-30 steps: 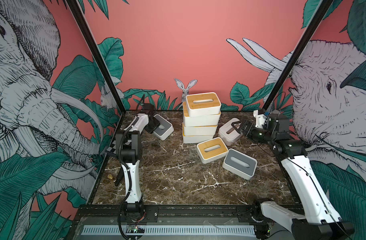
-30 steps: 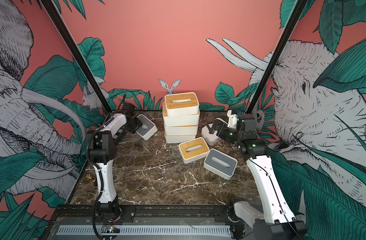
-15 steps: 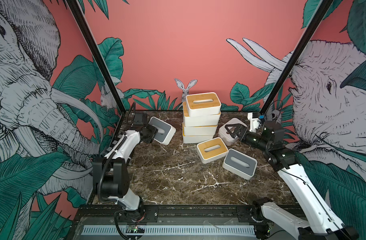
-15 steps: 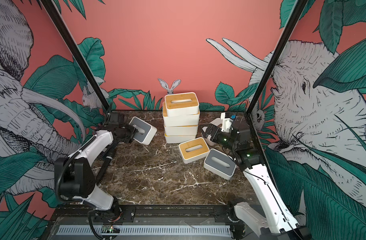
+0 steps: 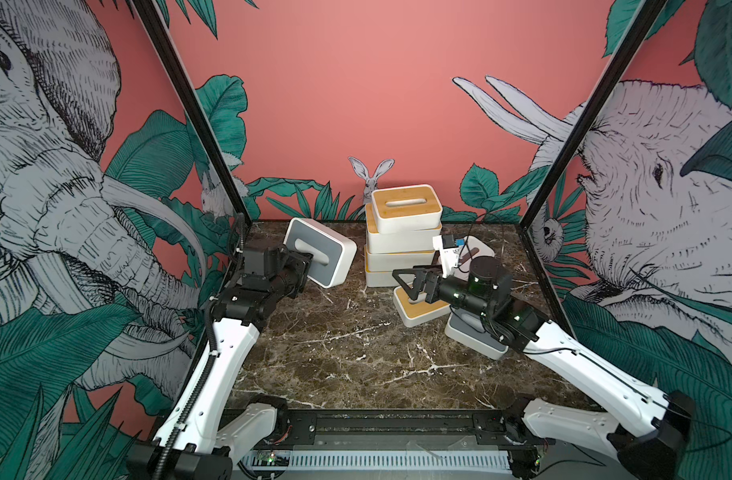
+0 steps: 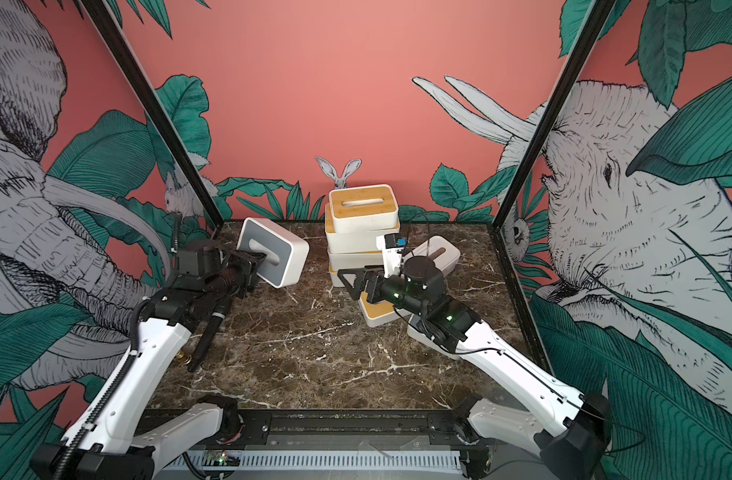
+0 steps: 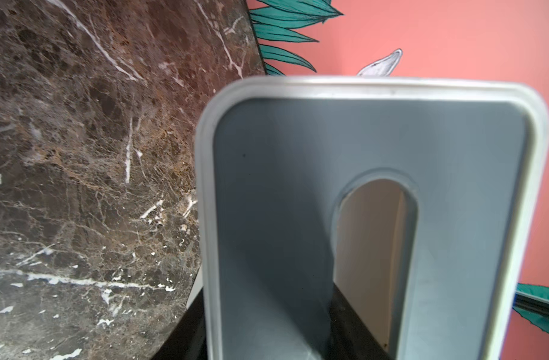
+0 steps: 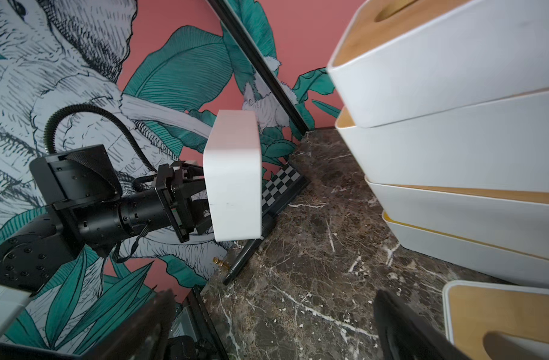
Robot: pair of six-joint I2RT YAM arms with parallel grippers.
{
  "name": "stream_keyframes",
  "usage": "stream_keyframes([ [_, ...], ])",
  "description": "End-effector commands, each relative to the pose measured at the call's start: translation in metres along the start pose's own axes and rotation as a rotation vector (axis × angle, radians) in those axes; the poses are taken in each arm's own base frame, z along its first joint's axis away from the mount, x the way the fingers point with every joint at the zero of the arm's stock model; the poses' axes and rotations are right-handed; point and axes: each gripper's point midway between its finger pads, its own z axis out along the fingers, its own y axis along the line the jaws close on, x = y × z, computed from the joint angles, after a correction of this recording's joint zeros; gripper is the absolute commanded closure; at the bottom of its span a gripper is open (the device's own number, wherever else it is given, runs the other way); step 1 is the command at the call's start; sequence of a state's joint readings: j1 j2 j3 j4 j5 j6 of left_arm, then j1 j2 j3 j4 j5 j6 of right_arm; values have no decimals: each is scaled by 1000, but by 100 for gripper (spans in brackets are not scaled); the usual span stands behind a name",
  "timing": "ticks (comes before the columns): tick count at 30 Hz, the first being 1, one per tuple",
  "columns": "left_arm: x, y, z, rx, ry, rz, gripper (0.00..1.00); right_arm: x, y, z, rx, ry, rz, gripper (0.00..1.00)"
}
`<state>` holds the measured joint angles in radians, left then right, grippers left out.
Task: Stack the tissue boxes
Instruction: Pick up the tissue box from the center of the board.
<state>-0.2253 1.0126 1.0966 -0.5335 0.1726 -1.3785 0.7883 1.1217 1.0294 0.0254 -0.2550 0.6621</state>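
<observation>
The left gripper [image 5: 310,266] is gripping the grey-lidded white rounded tissue box [image 5: 331,253] aloft, tilted, by the tabletop's [image 5: 335,353] back-left corner; the bamboo-lidded stack [image 5: 401,237] is standing rightward along the back edge. The right gripper [image 5: 405,283] is gaping wide, empty.

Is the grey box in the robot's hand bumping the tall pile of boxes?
Apart. In a top view, bare marble shows between the lifted grey box and the pile.

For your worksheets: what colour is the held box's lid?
Grey lid, clearest in the left wrist view.
</observation>
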Motion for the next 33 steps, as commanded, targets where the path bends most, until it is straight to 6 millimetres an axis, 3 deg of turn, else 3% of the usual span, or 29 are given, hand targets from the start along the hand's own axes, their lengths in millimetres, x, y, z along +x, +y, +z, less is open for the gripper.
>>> stream_keyframes([
  [1, 8, -18, -11, 67, -7, -25, 54, -29, 35, 11, -76, -118, -106, 1],
  [7, 25, -43, -17, 127, 23, 6, 55, -24, 61, 49, -147, -91, -114, 1],
  [11, 33, -51, -21, 150, 41, 14, 54, -24, 59, 63, -140, -108, -72, 1],
  [21, 35, -51, -29, 171, 36, 6, 54, -22, 54, 78, -132, -108, 12, 16],
  [33, 40, -51, -24, 181, 51, -7, 54, -21, 56, 89, -155, -105, 54, 22],
])
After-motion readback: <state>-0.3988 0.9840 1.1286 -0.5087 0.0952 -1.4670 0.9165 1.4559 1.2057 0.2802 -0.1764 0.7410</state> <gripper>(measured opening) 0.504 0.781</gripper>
